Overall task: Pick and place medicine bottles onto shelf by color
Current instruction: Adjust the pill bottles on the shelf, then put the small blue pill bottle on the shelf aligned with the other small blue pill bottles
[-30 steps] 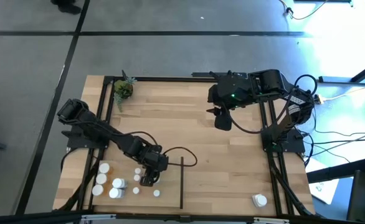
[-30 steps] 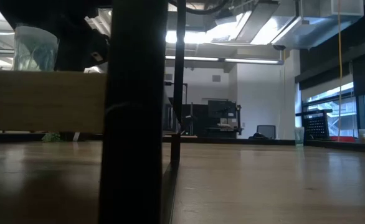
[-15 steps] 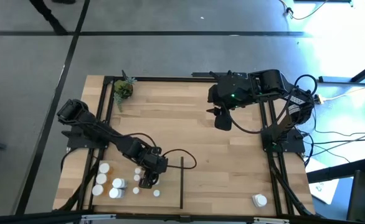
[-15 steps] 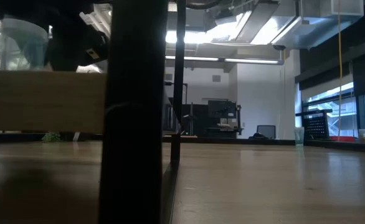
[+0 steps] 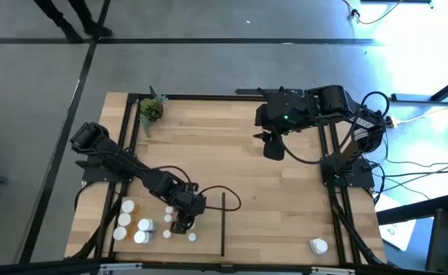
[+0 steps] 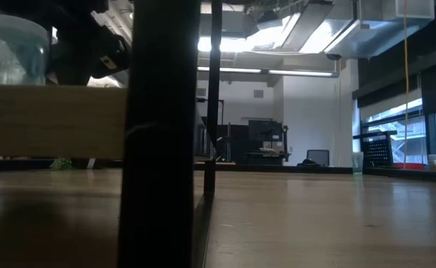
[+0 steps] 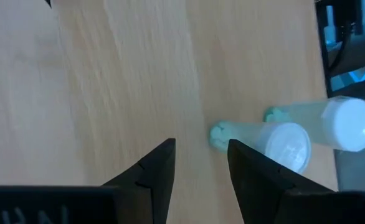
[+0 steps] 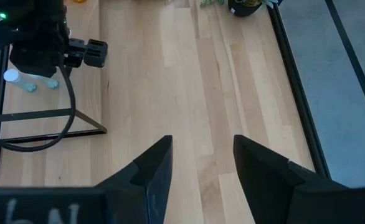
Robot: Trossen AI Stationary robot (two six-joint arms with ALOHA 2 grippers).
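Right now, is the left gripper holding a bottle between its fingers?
No. In the left wrist view the left gripper is open around bare wood, and the nearest white-capped bottle stands beside one finger.

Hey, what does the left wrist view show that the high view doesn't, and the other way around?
Only the left wrist view: the left gripper up close, open and empty, with two white-capped bottles just beyond one finger, standing on bare wood.

Only the high view: the whole shelf, the right gripper hanging over its far side, the plant in the far left corner, the divider strip, a lone bottle near the right front corner, and the bottle cluster at front left.

Both: the left gripper beside small bottles on the wood.
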